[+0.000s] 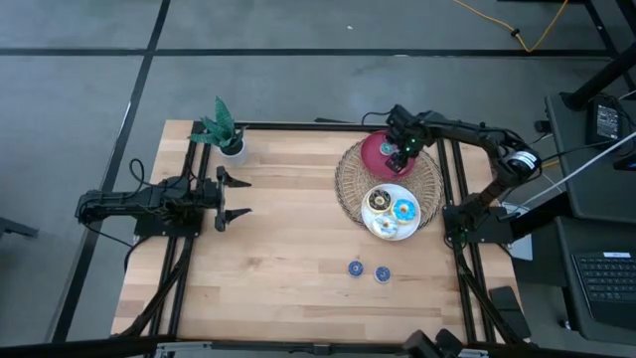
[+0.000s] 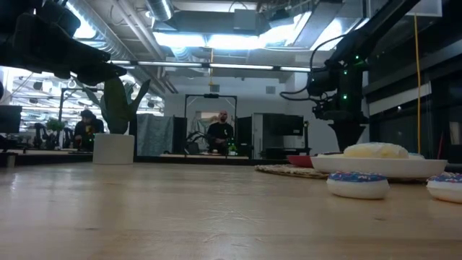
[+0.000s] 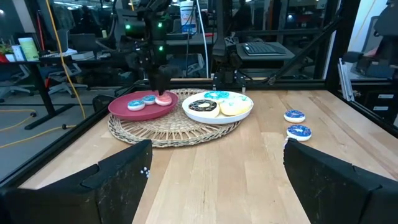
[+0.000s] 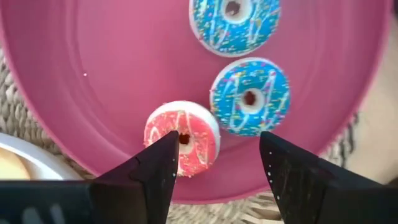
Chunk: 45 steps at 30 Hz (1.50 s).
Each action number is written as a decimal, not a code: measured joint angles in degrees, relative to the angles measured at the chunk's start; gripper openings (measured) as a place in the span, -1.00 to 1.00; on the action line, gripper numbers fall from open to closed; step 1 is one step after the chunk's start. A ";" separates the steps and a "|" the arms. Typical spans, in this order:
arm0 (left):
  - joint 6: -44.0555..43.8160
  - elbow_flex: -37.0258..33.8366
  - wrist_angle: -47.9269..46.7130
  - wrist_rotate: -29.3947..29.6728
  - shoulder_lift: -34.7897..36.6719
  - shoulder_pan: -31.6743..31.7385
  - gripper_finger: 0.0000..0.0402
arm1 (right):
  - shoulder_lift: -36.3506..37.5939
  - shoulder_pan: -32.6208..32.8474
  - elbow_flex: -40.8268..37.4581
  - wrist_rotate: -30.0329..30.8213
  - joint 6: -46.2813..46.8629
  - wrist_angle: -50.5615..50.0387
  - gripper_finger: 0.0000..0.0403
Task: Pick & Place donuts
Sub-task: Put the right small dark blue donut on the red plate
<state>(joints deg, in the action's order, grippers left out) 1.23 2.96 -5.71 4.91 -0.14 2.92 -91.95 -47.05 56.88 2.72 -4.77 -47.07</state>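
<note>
A: Right hand hangs over the red plate, fingers apart, gripping nothing; pink donut lies loose below.

B: 2 blue donuts remain on the tabletop, nearer my right arm.

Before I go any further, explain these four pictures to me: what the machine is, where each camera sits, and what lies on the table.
Two dark robot arms work at a wooden table. One picture looks straight down from above, one looks level across the tabletop, and two come from cameras on the arms' wrists.

The right tool hangs over the red plate, fingers apart, one fingertip over the pink donut, which lies on the plate beside two small blue donuts. The left tool waits open at the table's left.

A white plate holds three larger donuts. Both plates sit on a woven mat. Two more small blue donuts lie on the wood, and a potted plant stands at the back.
</note>
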 joint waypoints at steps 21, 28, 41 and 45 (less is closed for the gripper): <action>0.00 0.01 0.02 0.00 0.00 -0.01 0.76 | 2.37 5.16 12.01 0.24 4.20 -6.98 0.09; 0.00 0.02 0.00 0.00 0.00 -0.02 0.76 | 2.37 11.46 15.41 -0.87 9.59 -9.11 0.09; 0.00 0.01 0.01 0.00 0.00 -0.02 0.76 | 2.37 23.11 22.06 -0.17 22.76 -12.49 0.16; 0.00 0.02 0.01 0.00 0.00 -0.01 0.76 | 2.37 26.10 24.09 0.36 25.17 -13.38 0.38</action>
<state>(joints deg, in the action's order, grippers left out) 1.23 2.98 -5.70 4.91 -0.14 2.91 -89.58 -20.94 80.97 3.08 20.40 -60.45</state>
